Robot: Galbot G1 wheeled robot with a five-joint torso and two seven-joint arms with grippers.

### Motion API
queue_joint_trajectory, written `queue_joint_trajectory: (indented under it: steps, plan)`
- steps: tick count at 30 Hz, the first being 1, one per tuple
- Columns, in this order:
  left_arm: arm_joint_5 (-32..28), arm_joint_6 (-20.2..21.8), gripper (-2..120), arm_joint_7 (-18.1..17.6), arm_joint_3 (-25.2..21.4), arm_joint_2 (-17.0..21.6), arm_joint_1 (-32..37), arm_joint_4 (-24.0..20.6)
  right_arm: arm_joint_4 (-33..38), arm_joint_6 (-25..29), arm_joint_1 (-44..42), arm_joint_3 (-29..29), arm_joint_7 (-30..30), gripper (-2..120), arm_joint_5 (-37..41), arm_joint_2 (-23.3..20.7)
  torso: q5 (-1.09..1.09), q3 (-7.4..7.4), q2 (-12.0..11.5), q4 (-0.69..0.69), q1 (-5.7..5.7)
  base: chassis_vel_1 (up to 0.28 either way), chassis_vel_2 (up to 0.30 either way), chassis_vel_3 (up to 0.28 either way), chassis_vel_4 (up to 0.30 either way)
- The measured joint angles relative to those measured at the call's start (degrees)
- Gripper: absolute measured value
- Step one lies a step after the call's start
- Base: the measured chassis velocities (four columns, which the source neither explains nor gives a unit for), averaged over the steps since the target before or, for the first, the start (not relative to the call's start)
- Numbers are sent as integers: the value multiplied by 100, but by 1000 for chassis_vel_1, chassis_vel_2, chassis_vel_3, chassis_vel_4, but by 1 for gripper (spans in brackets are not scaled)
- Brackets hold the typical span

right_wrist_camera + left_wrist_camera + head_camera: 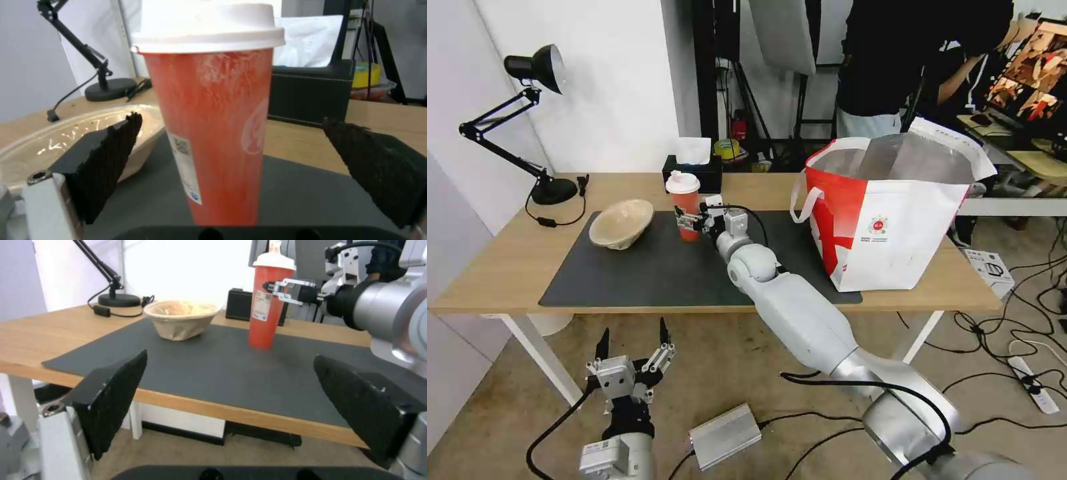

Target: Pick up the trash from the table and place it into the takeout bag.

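A tall red cup (684,207) with a white lid stands upright on the dark grey mat (647,270) of the table (494,267). My right gripper (686,221) is open at the cup's side. In the right wrist view its fingers (106,156) flank the cup (213,133) with a gap on both sides. A shallow beige pulp bowl (620,223) sits to the cup's left. The takeout bag (887,220) stands open at the table's right end, foil lining showing. My left gripper (634,333) hangs open in front of the table's front edge, facing the cup (267,306) and the bowl (180,320).
A black tissue box (694,170) stands behind the cup. A black desk lamp (550,190) is at the back left corner. Cables and a grey power brick (724,437) lie on the floor. A person stands behind the bag.
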Motion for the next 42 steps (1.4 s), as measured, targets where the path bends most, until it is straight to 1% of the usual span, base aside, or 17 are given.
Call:
queue_joint_trajectory:
  steps: [12,27,42]
  plan:
    - [-8,-2,100,-11,72,38,-22,49,-186,72,73,61,-83,100,6,5,0,0,0,0,0,0,0,0,0]
    - [-32,1,100,-11,138,89,-73,94,-247,67,76,13,-217,100,37,8,0,0,0,0,0,0,0,0,0]
    - [-82,17,100,-17,207,127,-189,176,-507,65,273,2,-399,100,213,10,0,0,0,0,0,0,0,0,0]
